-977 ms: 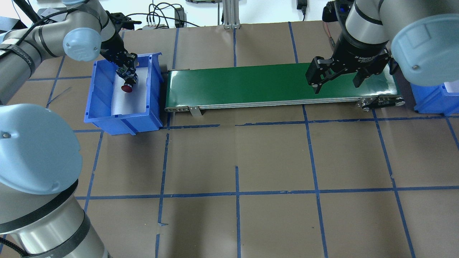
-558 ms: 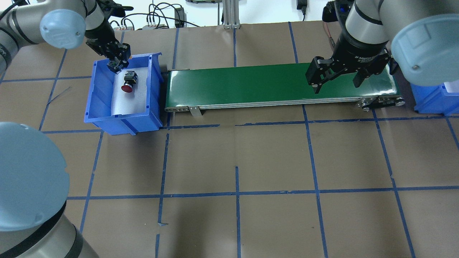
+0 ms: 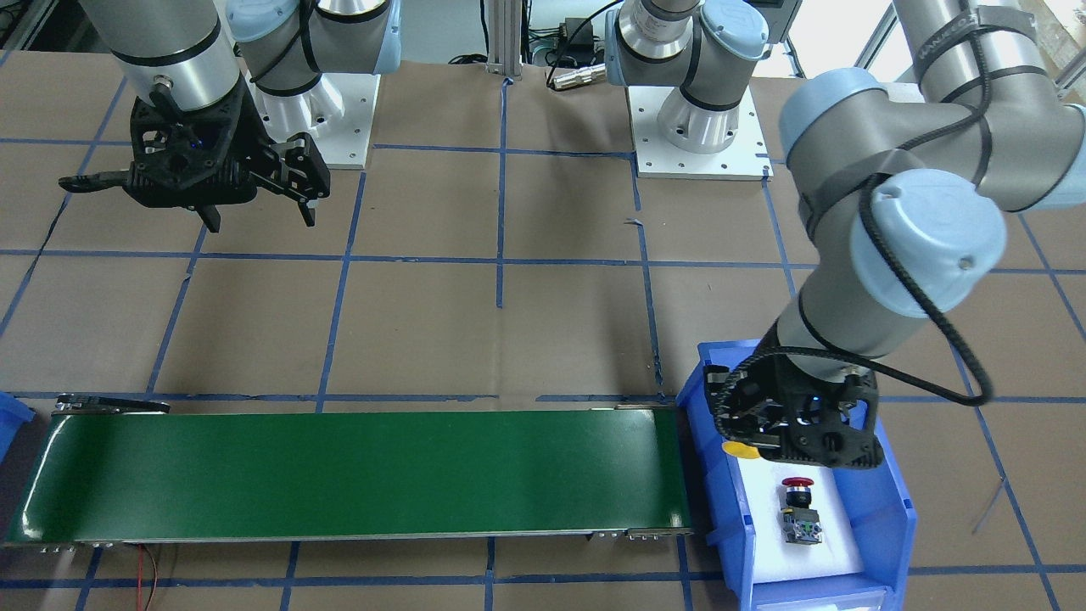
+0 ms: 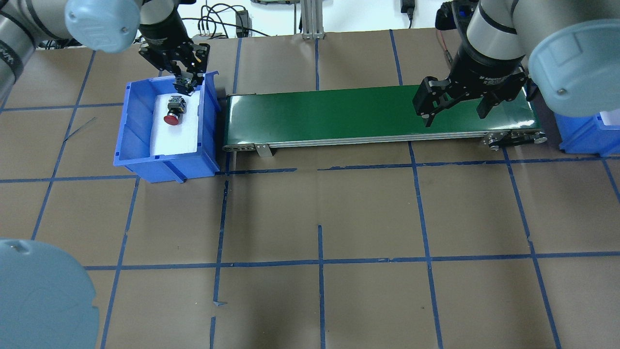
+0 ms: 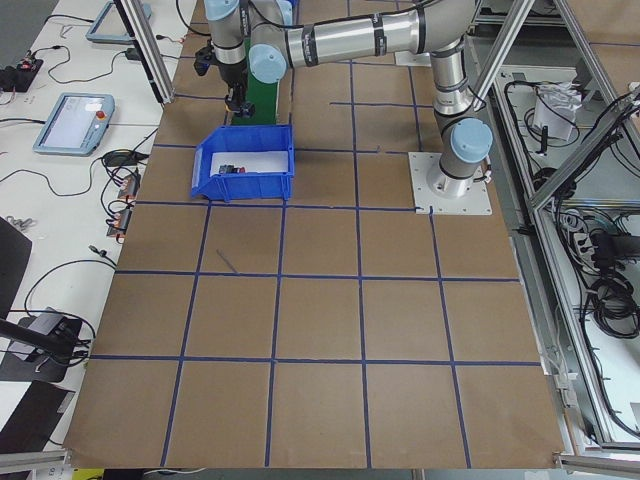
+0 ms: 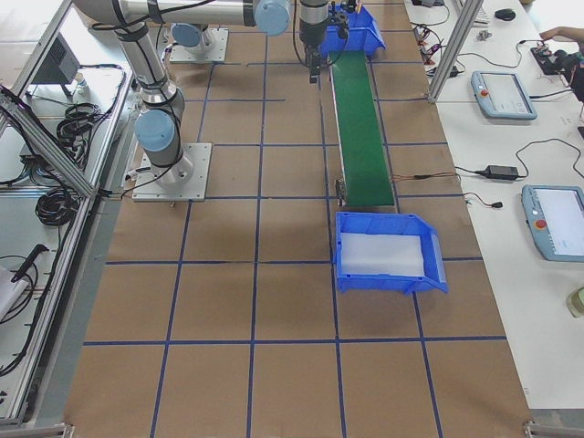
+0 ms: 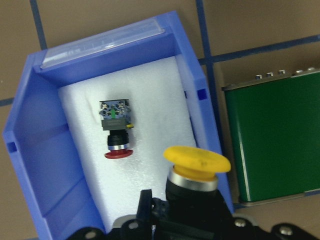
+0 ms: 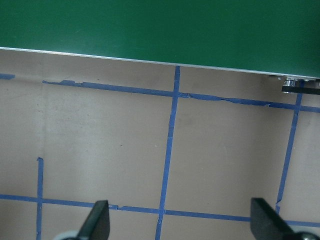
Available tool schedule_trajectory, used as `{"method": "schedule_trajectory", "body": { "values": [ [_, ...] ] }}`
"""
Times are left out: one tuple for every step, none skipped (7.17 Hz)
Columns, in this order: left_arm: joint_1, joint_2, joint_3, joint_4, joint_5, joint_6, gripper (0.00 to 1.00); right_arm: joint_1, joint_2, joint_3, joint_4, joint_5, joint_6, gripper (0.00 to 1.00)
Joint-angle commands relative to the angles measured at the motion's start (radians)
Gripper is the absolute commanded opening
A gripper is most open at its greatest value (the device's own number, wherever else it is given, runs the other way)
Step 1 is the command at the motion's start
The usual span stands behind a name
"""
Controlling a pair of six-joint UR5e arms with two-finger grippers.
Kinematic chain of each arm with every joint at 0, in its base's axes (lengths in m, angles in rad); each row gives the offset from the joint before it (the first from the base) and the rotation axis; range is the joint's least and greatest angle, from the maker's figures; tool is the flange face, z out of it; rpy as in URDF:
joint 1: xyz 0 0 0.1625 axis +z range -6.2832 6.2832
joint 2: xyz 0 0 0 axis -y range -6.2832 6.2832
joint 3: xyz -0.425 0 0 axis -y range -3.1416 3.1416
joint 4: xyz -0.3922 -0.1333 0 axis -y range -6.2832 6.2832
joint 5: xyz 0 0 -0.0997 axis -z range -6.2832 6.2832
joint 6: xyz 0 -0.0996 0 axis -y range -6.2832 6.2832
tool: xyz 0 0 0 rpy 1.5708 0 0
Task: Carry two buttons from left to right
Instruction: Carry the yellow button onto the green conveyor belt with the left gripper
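Observation:
My left gripper point(image 4: 186, 83) is shut on the yellow mushroom-capped button point(image 7: 197, 160) and holds it in the air above the conveyor-side part of the left blue bin point(image 4: 131, 145). The yellow cap also shows in the front-facing view point(image 3: 740, 449). The red button point(image 4: 173, 110) lies on its side on the white foam in that bin, also seen in the wrist view point(image 7: 116, 132) and the front-facing view point(image 3: 798, 505). My right gripper point(image 4: 455, 114) is open and empty, hovering over the table beside the green conveyor belt point(image 4: 339, 114).
A second blue bin point(image 4: 581, 133) with a white foam liner point(image 6: 383, 251) stands past the belt's right end. The belt's left end nearly touches the left bin's wall point(image 7: 200, 95). Brown table point(image 4: 319, 218) with blue tape grid in front.
My left gripper has risen from beside the red button and swung right toward the bin's belt side, carrying the yellow button. The red button and my right arm have not moved.

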Motion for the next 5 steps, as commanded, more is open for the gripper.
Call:
{"method": "schedule_trajectory", "body": {
  "values": [
    [-0.081, -0.038, -0.004, 0.01, -0.003, -0.135, 0.22, 0.0, 0.0, 0.0, 0.0, 0.0, 0.0, 1.0],
    [-0.105, -0.076, 0.001, 0.04, -0.003, -0.143, 0.21, 0.0, 0.0, 0.0, 0.0, 0.0, 0.002, 1.0],
    [-0.124, -0.106, 0.001, 0.071, -0.003, -0.179, 0.21, 0.0, 0.0, 0.0, 0.0, 0.0, 0.002, 1.0],
    [-0.128, -0.13, 0.001, 0.111, -0.006, -0.201, 0.21, 0.0, 0.0, 0.0, 0.0, 0.0, 0.0, 1.0],
    [-0.131, -0.159, 0.002, 0.146, -0.009, -0.203, 0.21, 0.0, 0.0, 0.0, 0.0, 0.0, 0.0, 1.0]
  ]
}}
